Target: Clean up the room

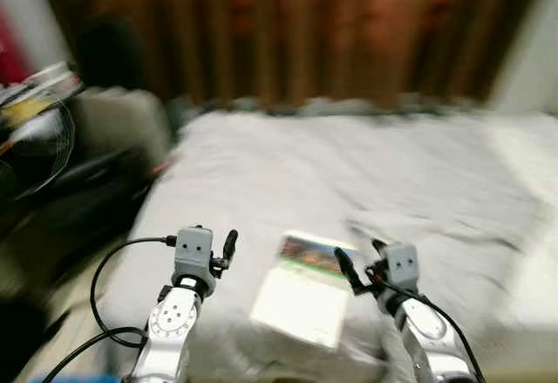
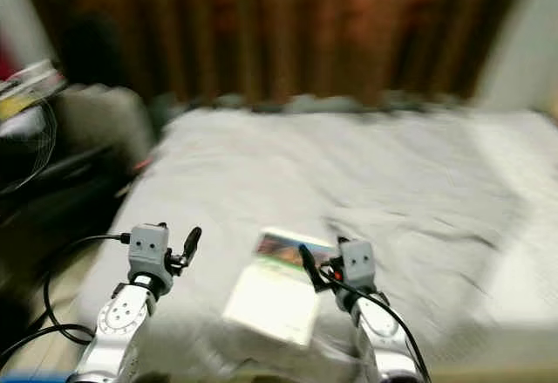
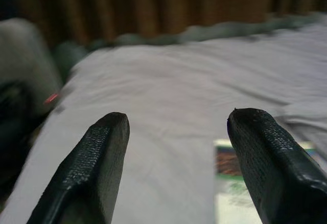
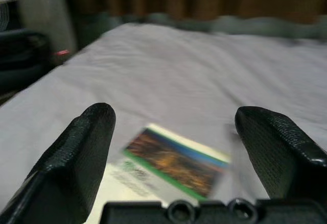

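Observation:
A flat white booklet (image 1: 303, 291) with a green and orange picture along its far end lies on the grey bedsheet (image 1: 349, 174) near the bed's front edge. The booklet (image 4: 173, 165) sits just ahead of my right gripper (image 4: 173, 147), whose fingers stand open with nothing between them. My left gripper (image 3: 176, 157) is open too, raised over the sheet to the booklet's (image 3: 232, 183) left. Both arms are held up in front of me, the left gripper (image 1: 228, 248) and right gripper (image 1: 359, 265) on either side of the booklet. The views are blurred.
Brown curtains (image 1: 288, 25) hang behind the bed. A dark chair or piece of furniture with clutter and a round wire fan (image 1: 39, 147) stands at the bed's left. A black cable (image 1: 109, 287) loops from my left arm.

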Robot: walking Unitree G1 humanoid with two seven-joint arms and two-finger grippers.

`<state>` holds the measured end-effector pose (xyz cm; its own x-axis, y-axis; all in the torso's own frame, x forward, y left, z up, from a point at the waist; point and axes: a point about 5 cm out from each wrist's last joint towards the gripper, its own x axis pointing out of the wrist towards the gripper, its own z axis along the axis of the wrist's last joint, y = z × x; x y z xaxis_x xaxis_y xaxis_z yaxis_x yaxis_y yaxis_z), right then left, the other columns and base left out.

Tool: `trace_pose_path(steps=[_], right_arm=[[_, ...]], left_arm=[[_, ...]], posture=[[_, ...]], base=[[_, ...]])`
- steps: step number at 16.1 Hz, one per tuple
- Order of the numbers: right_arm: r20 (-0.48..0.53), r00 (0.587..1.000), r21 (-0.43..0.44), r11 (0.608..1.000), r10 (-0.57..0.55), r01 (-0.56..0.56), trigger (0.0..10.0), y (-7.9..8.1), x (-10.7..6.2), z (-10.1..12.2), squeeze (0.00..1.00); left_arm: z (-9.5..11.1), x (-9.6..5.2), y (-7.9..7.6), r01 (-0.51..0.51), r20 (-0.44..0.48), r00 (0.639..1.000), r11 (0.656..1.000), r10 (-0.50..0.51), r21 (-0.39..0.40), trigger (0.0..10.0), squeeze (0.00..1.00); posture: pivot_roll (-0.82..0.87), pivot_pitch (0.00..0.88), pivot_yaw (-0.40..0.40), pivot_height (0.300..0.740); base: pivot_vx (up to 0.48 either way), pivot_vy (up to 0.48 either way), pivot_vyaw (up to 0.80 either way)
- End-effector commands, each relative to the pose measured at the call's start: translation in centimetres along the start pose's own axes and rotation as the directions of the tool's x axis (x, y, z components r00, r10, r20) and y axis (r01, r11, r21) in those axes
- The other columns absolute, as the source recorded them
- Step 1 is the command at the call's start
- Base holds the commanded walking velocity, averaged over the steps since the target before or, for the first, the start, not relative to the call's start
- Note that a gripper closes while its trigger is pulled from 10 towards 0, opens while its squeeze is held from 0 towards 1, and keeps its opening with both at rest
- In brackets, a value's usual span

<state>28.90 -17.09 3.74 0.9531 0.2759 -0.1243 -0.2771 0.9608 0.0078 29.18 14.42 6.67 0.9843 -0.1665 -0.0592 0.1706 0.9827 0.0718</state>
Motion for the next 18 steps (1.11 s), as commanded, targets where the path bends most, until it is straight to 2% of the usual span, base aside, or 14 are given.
trace_pose_path(steps=[1, 4, 7, 9, 10, 12, 13, 14, 15, 16, 17, 18], right_arm=[[-0.013, 1.0, 0.003, 1.0, -0.018, 0.018, 10.0, -0.5, -0.2, -0.2, 0.0], [-0.016, 1.0, 0.002, 1.0, -0.017, 0.017, 10.0, -0.5, -0.3, -0.2, 0.0], [-0.027, 1.0, -0.001, 1.0, 0.005, -0.005, 10.0, -0.3, -0.2, -0.4, 0.0], [-0.04, 0.998, 0.011, 0.999, 0.041, -0.041, 10.0, -0.1, -0.3, -0.7, 0.0], [-0.046, 0.997, 0.01, 0.998, 0.057, -0.057, 10.0, 0.1, -0.4, -0.8, 0.0], [-0.072, 0.993, 0.01, 0.996, 0.089, -0.088, 10.0, 0.5, -1.2, -1.4, 0.0], [-0.109, 0.987, 0.012, 0.993, 0.119, -0.119, 10.0, 0.8, -2.6, -2.2, 0.0], [-0.117, 0.985, 0.01, 0.992, 0.129, -0.129, 10.0, 0.7, -3.3, -2.3, 0.0], [-0.135, 0.981, 0.0, 0.99, 0.141, -0.143, 10.0, 0.6, -5.5, -2.3, 0.0], [-0.141, 0.979, -0.016, 0.989, 0.146, -0.15, 10.0, 0.5, -7.4, -1.9, 0.0], [-0.15, 0.977, -0.04, 0.986, 0.154, -0.162, 10.0, 0.6, -8.4, -2.0, 0.0], [-0.16, 0.968, -0.11, 0.972, 0.191, -0.21, 10.0, 1.2, -8.9, -2.0, 0.0]], left_arm=[[0.2, 0.3, -0.3, 0.022, -0.001, 1.0, 1.0, -0.022, 0.01, 10.0, 0.0], [0.2, 0.3, -0.1, 0.011, -0.01, 1.0, 1.0, -0.011, 0.009, 10.0, 0.0], [0.0, 0.2, 0.0, -0.024, -0.022, 0.999, 1.0, 0.024, -0.013, 10.0, 0.0], [-0.4, -0.1, 0.1, -0.058, -0.043, 0.997, 0.997, 0.056, -0.05, 10.0, 0.0], [-0.6, -0.3, 0.1, -0.058, -0.049, 0.997, 0.997, 0.056, -0.041, 10.0, 0.0], [-1.9, 0.1, -0.1, -0.018, -0.156, 0.988, 0.999, 0.012, -0.037, 10.0, 0.0], [-3.7, 0.7, 1.9, -0.038, -0.284, 0.958, 0.999, 0.028, -0.03, 10.0, 0.0], [-4.1, 0.7, 2.4, -0.042, -0.31, 0.95, 0.999, 0.032, -0.027, 10.0, 0.0], [-4.6, 0.9, 3.9, -0.054, -0.352, 0.936, 0.998, 0.035, -0.045, 10.0, 0.0], [-4.4, 1.1, 4.6, -0.055, -0.35, 0.936, 0.996, 0.026, -0.072, 10.0, 0.0], [-3.9, 1.7, 5.1, -0.058, -0.33, 0.944, 0.991, 0.016, -0.118, 10.0, 0.0], [-3.1, 2.3, 5.7, -0.074, -0.309, 0.95, 0.988, 0.029, -0.134, 10.0, 0.0]], posture=[[0.02, 0.0, 0.01, 0.74], [0.02, 0.0, 0.01, 0.74], [0.02, 0.0, 0.011, 0.74], [0.02, 0.0, 0.006, 0.74], [0.02, 0.0, 0.004, 0.74], [0.01, 0.0, -0.011, 0.74], [-0.01, 0.1, -0.041, 0.74], [-0.02, 0.13, -0.048, 0.74], [-0.07, 0.256, -0.086, 0.74], [-0.11, 0.334, -0.103, 0.74], [-0.16, 0.408, -0.125, 0.74], [-0.19, 0.489, -0.13, 0.74]], base=[[0.465, 0.0, -0.77], [0.461, 0.0, -0.76], [0.461, 0.0, 0.0], [0.36, 0.307, 0.0], [0.296, 0.379, 0.54], [0.0, 0.0, 0.0], [0.0, 0.0, 0.0], [0.0, 0.0, 0.0], [0.0, 0.0, 0.0], [0.0, 0.0, 0.0], [0.0, 0.0, 0.0], [0.0, 0.0, 0.0]])
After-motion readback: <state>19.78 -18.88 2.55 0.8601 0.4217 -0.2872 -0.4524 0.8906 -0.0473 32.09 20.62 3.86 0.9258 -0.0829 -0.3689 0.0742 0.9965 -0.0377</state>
